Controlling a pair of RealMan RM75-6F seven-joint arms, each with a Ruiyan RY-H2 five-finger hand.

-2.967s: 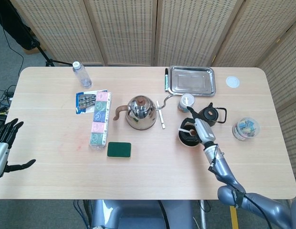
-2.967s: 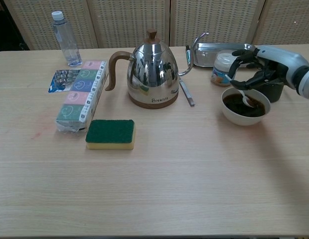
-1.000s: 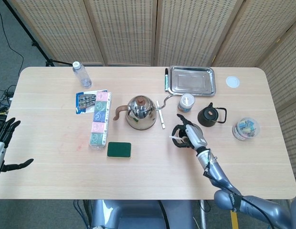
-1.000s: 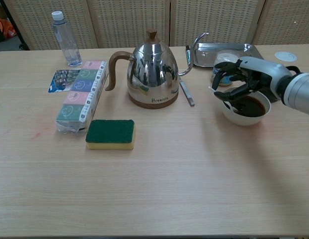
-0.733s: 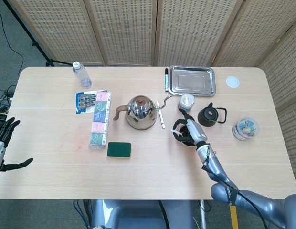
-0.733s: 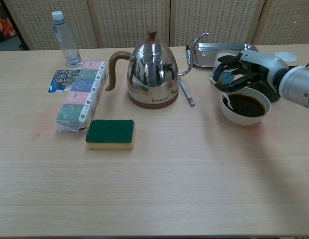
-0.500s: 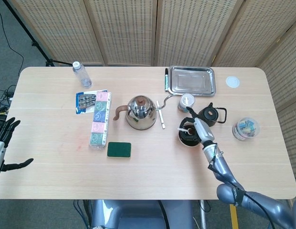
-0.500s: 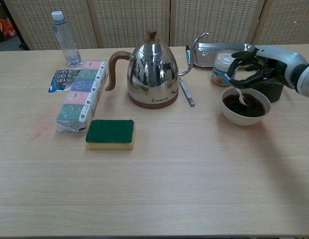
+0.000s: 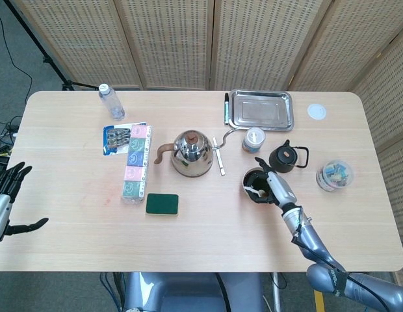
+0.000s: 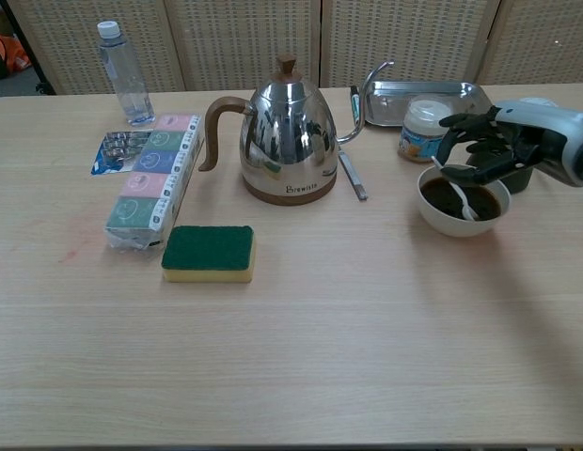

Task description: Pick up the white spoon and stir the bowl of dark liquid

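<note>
A staged lab or test room, not a home: perforated beige folding screens (image 9: 188, 39) fence off a pale wooden tabletop (image 9: 71, 240), a black tripod stand (image 9: 55, 65) and loose cables (image 9: 1, 133) sit on grey floor.

1. The bowl (image 10: 464, 200) sits on the bench (image 10: 367, 319) at 3 o'clock from the kettle (image 10: 284, 136).
2. The right hand holds the spoon (image 10: 458, 192) in the bowl.
3. The sponge (image 10: 209, 253) lies at 7 o'clock from the kettle.
4. The jar (image 10: 421, 130) stands at 11 o'clock from the bowl.
</note>
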